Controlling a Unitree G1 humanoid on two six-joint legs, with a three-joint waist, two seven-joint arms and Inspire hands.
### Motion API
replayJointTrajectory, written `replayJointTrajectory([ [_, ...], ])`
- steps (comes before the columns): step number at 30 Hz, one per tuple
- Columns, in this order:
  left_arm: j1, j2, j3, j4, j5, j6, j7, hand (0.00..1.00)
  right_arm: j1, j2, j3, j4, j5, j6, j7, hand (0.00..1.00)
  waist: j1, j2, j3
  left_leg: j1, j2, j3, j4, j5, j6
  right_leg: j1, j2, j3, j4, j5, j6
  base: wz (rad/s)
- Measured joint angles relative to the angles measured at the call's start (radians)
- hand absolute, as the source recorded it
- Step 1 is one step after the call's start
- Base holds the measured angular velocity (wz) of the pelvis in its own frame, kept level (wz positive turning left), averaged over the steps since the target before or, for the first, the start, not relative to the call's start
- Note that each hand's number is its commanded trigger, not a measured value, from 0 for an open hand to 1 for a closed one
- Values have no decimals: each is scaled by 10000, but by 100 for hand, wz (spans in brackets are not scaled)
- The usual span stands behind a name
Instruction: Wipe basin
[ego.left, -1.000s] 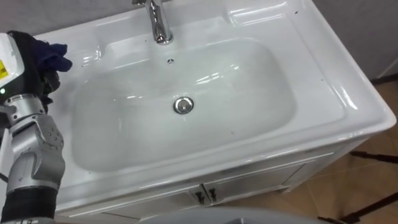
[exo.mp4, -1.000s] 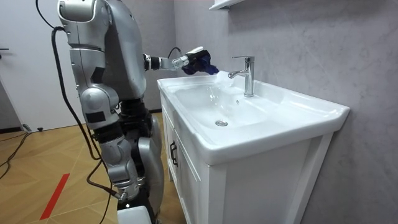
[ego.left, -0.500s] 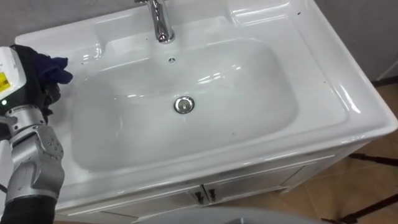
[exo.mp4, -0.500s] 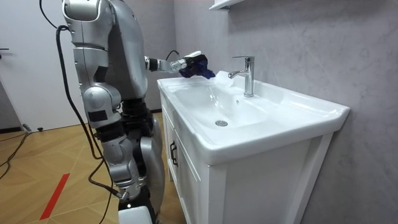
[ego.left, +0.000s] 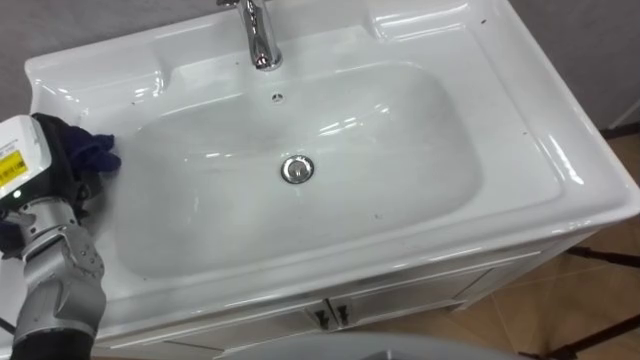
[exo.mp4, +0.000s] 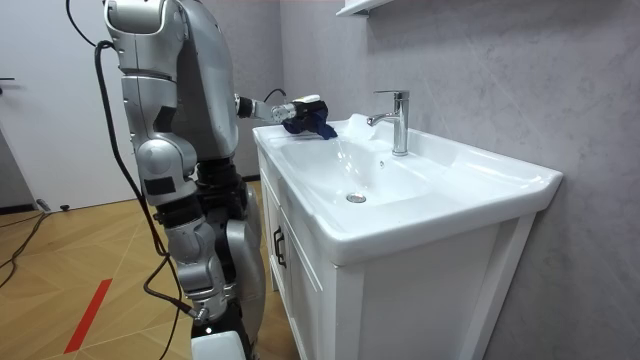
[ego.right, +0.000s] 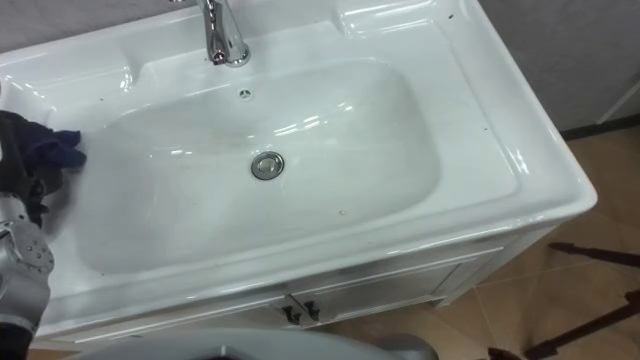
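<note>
A white basin lies below me, with a chrome drain at the middle of its bowl and a chrome faucet at the back. My left hand hovers at the basin's left rim, shut on a dark blue cloth that pokes out toward the bowl. The cloth is at the rim's inner edge; I cannot tell if it touches. In the room view I stand at the basin's front, left arm stretched over the far end with the cloth.
The basin tops a white cabinet with two doors and small dark handles. A grey wall runs behind the faucet. Wooden floor shows to the right of the cabinet. A shelf edge hangs above the faucet.
My left hand with the cloth has come down and back toward me along the left rim, from up beside the faucet's level to the near left edge of the bowl.
</note>
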Motion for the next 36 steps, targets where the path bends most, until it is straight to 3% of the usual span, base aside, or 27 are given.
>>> replayJointTrajectory([
  [14,0,0,20,2,3,95,0,0,11,-1,-1,-98,-26,10,-6,0,15,41,-8,7,1,37,-2,0,0,-6,1,11,8,0,0,0],
  [21,-6,7,869,2,39,178,10,0,281,-17,-85,-536,-488,16,-8,0,-15,88,-20,12,0,50,-1,0,0,-1,-8,6,13,0,0,0],
  [30,-6,8,1057,2,39,277,19,1,419,-17,-90,-742,-780,119,5,0,-8,106,-5,16,0,48,9,0,0,-2,-11,-1,37,-2,4,0],
  [31,-5,8,1058,3,39,277,19,67,420,-20,-91,-742,-784,145,6,0,-8,106,-4,16,0,48,8,0,0,-3,-11,0,36,-2,4,0],
  [32,-5,8,1058,3,39,277,19,100,423,-20,-91,-742,-785,149,6,0,-8,106,-4,16,0,48,8,0,0,-2,-11,0,36,-2,4,0],
  [36,-6,8,1057,2,40,277,19,100,423,-20,-91,-772,-834,159,7,0,-7,98,2,14,0,48,8,0,0,-9,-11,0,43,-5,7,0],
])
